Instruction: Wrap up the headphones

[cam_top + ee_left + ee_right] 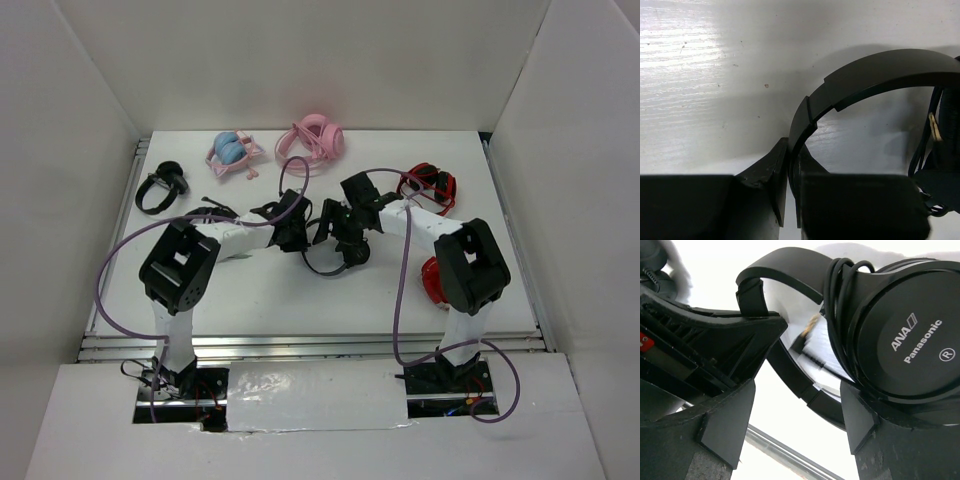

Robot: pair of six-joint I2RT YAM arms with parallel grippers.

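Black headphones (pixel 332 243) sit centre frame in the top view, between the two arms. Can't tell if they are lifted or touching the surface (pixel 260 290). The left fingers (pixel 791 162) are pinched tight on the thin headband. The right fingers (pixel 795 412) stand wide apart and clamp nothing, with an earcup lying against one of them. The cable (pixel 837 300) is looped by that earcup, and the plug (pixel 805 337) hangs free.

Risks, my read:
- loops look loose, and with nothing pinning them they may unwind
- right fingers could snag a loop when backing out
- single pinch on a slim band, so the headphones may pivot or slip

Count: one headphones, one cable, one plug, two arms. Other sets along the top of the frame: black headset (pixel 160 187), blue pair (pixel 232 152), pink pair (pixel 315 138), red-black pair (pixel 432 185), so four. One red item (pixel 432 282) sits under the right arm, too hidden to name.
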